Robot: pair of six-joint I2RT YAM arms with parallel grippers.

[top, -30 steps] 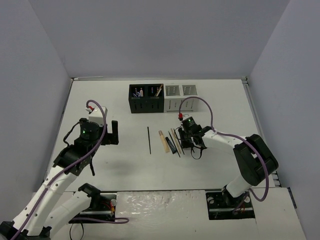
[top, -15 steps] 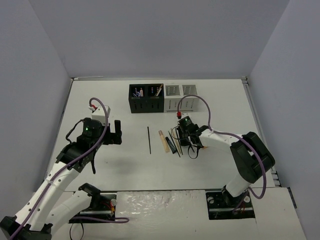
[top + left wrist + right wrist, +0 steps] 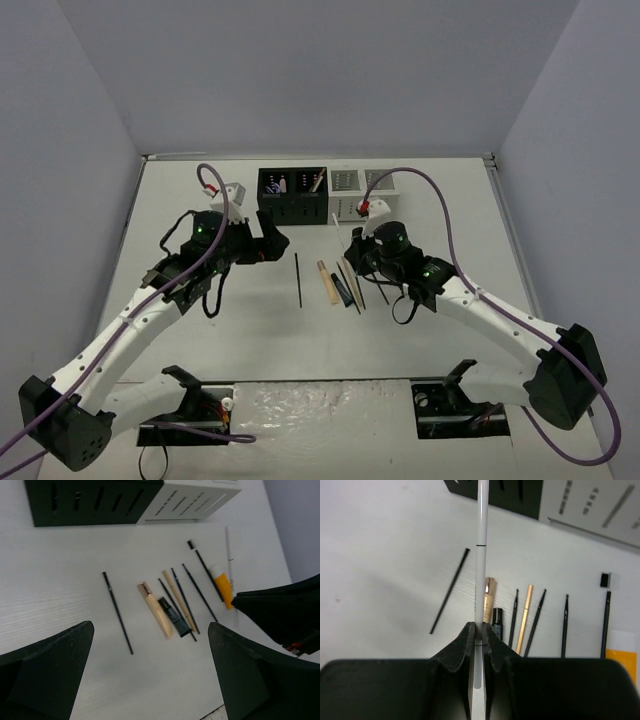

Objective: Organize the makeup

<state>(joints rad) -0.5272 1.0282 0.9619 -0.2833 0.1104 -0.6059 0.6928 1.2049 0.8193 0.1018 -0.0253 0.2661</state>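
The makeup lies in a row on the table: a thin black pencil, a tan tube, a small black tube, a tan pencil, several black pencils and a flat orange tube. My right gripper is shut on a white pencil, held lifted above the row and pointing toward the organizers. My left gripper hangs wide open above the table, left of the row and holding nothing. From above, the left gripper is just in front of the black organizer.
A black slotted organizer with a few items in it stands at the back, with a white slotted organizer beside it on the right. Grey walls close in the table on three sides.
The right gripper closed on the white pencil and lifted it off the row. The left arm swung right and forward, toward the black organizer, its jaws staying open.
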